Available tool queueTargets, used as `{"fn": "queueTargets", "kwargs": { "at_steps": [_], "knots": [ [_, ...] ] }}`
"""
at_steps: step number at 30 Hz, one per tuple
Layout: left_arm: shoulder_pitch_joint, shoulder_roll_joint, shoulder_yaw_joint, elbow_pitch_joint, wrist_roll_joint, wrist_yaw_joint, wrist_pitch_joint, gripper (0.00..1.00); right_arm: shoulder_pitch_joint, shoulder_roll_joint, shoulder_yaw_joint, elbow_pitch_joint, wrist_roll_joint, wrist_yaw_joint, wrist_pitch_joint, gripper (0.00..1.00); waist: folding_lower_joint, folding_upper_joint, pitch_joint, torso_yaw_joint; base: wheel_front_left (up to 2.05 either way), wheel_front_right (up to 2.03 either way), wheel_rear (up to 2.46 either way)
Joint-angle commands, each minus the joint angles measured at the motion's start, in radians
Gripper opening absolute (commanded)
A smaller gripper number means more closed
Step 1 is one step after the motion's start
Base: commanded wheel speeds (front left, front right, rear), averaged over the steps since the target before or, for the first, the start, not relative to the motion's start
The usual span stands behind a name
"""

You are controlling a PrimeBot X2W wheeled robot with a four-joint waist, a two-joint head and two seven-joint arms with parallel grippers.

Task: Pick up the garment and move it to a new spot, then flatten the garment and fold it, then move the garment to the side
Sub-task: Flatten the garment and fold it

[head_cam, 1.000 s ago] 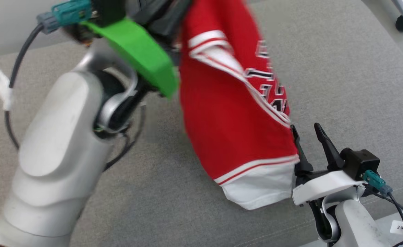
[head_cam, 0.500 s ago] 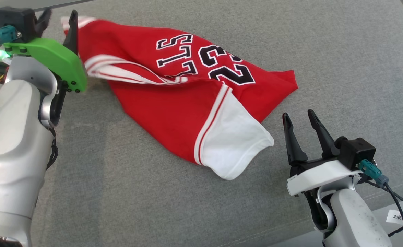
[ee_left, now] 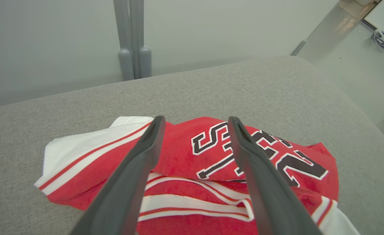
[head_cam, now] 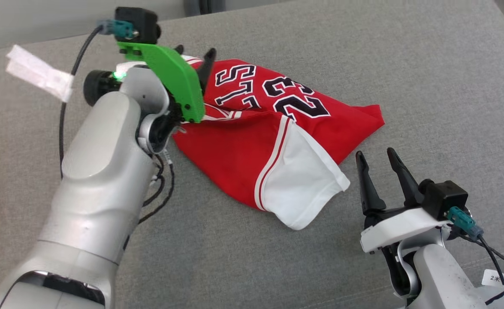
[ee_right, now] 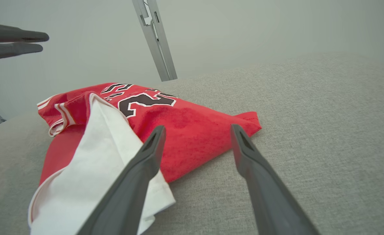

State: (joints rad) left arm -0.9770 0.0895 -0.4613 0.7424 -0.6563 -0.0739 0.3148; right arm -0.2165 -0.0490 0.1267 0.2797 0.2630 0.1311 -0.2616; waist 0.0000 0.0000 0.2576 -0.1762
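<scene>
Red garment (head_cam: 234, 150) lies crumpled; left tool (head_cam: 194, 50) and right tool (head_cam: 375, 152) both spread, empty.

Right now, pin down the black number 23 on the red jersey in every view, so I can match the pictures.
Head view: number 23 lies above centre, on the far half of the red jersey.
Left wrist view: right of centre, slightly low.
Right wrist view: left of centre, slightly high.
Shared landmark: the black lettering beside it.

Garment (head_cam: 234, 146) on upholstered surface (head_cam: 427, 86), left jaws over its far-left edge, right jaws beside its near-right corner.
</scene>
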Motion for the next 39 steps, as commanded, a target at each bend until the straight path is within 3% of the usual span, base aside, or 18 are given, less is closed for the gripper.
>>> {"fn": "queueTargets", "kwargs": {
  "at_steps": [1, 6, 15, 21, 27, 39],
  "knots": [
    [0.018, -0.008, -0.011, -0.025, -0.037, -0.011, 0.057, 1.00, 0.011, -0.003, 0.006, 0.004, 0.010, -0.001, -0.003, 1.00, 0.0000, 0.0000, -0.041, 0.015, 0.00, 0.00, 0.00],
    [0.078, -0.032, -0.067, -0.123, -0.120, 0.012, 0.246, 1.00, 0.025, -0.003, 0.008, 0.011, 0.020, -0.001, -0.004, 1.00, 0.0000, 0.0000, -0.060, -0.005, 0.00, 0.00, 0.00],
    [0.172, -0.034, -0.087, -0.229, -0.177, 0.158, 0.400, 1.00, 0.021, -0.002, 0.006, 0.013, 0.036, -0.001, -0.004, 1.00, 0.0000, 0.0000, -0.051, -0.061, 0.00, 0.00, 0.00],
    [0.143, 0.030, -0.161, -0.273, -0.061, 0.142, 0.356, 1.00, 0.017, -0.002, 0.009, 0.000, 0.054, -0.001, -0.005, 1.00, 0.0000, 0.0000, -0.034, -0.082, 0.00, 0.00, 0.00],
    [0.126, 0.073, -0.202, -0.265, -0.016, 0.134, 0.377, 1.00, 0.012, -0.002, 0.016, -0.007, 0.066, -0.001, -0.005, 1.00, 0.0000, 0.0000, -0.020, -0.099, 0.00, 0.00, 0.00],
    [0.112, 0.074, -0.237, -0.187, 0.007, 0.084, 0.321, 1.00, 0.008, -0.002, 0.028, -0.011, 0.076, -0.001, -0.004, 1.00, 0.0000, 0.0000, -0.006, -0.127, 0.00, 0.00, 0.00]
  ]
}}
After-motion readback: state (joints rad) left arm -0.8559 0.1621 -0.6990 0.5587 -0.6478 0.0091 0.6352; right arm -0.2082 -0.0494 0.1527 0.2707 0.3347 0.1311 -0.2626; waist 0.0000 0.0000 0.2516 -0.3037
